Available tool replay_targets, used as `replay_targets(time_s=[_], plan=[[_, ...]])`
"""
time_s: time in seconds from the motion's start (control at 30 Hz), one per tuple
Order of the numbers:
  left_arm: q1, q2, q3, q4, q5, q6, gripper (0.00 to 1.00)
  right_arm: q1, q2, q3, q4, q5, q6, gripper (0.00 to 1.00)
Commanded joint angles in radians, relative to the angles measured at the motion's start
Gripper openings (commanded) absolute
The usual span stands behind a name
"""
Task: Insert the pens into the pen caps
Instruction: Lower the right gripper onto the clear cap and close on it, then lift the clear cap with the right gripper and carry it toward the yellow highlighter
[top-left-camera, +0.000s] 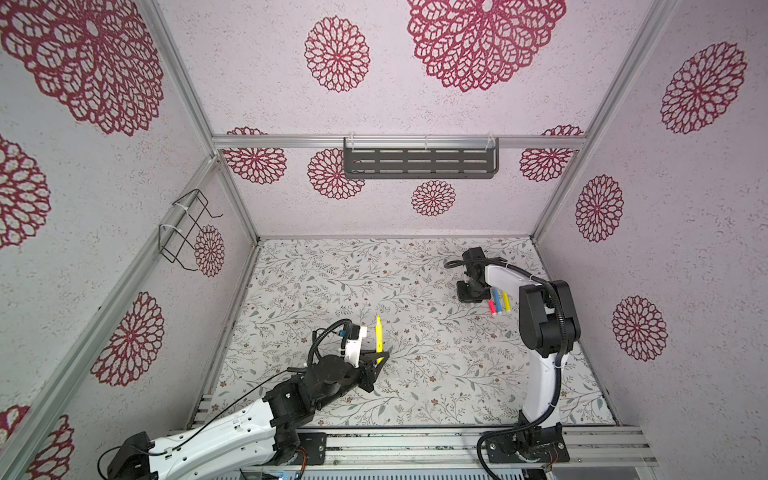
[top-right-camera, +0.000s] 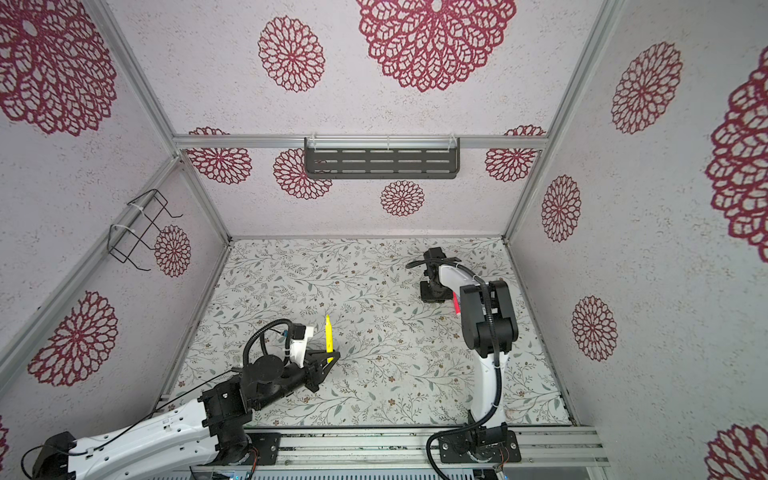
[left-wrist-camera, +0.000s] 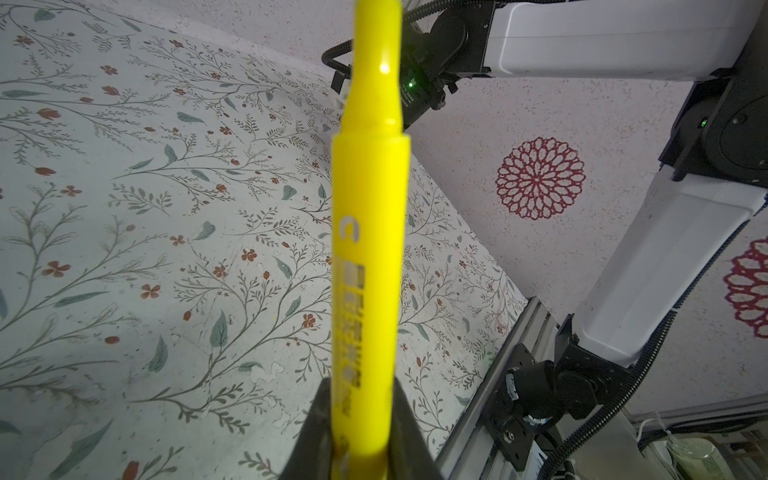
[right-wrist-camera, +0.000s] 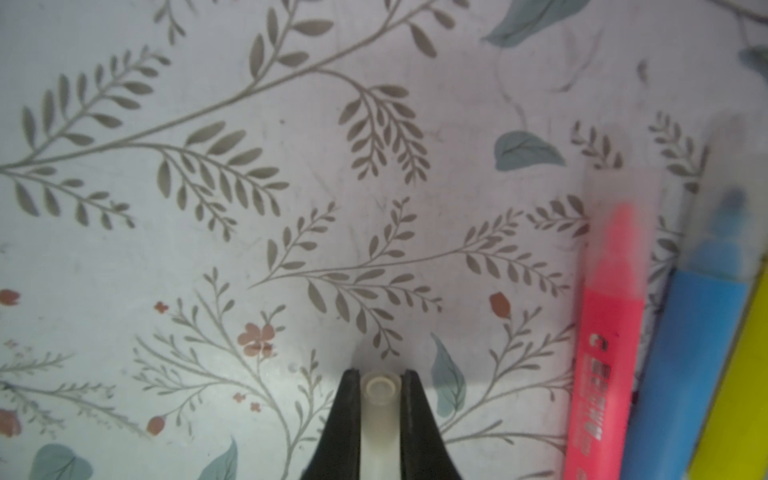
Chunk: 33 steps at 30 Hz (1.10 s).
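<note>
My left gripper (left-wrist-camera: 361, 440) is shut on the lower end of a bright yellow pen (left-wrist-camera: 370, 232). In both top views that pen (top-left-camera: 378, 336) (top-right-camera: 328, 336) sticks out beyond the left gripper (top-left-camera: 381, 359) (top-right-camera: 332, 358), above the table's middle left. My right gripper (right-wrist-camera: 380, 382) is shut on a translucent whitish pen cap (right-wrist-camera: 379, 415), its open end facing the table close below. Beside it lie a pink pen (right-wrist-camera: 602, 353), a blue pen (right-wrist-camera: 685, 353) and a yellow pen (right-wrist-camera: 744, 395); the pink and blue tips sit inside clear caps. In a top view the right gripper (top-left-camera: 471, 293) is at the far right, next to these pens (top-left-camera: 498, 304).
The floral table (top-left-camera: 415, 374) is walled on three sides. A dark slotted shelf (top-left-camera: 419, 163) hangs on the back wall and a wire rack (top-left-camera: 187, 232) on the left wall. An aluminium rail (top-left-camera: 415, 444) with both arm bases runs along the front edge.
</note>
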Motion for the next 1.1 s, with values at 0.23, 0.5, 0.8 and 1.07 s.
replay_targets(time_s=[0.23,0.5,0.8,1.07], plan=[[-0.005,0.0,0.001,0.012,-0.015,0.01,0.0,0.015,-0.182,-0.06,0.02,-0.153,-0.009,0.04],[-0.006,0.046,0.008,0.056,0.0,0.015,0.0,0.04,-0.376,-0.081,0.06,-0.366,0.001,0.03],[-0.032,0.096,0.03,0.1,0.002,0.026,0.0,0.087,-0.585,-0.094,0.123,-0.498,0.047,0.02],[-0.064,0.174,0.071,0.157,-0.005,0.048,0.0,0.151,-0.789,-0.174,0.293,-0.583,0.121,0.02]])
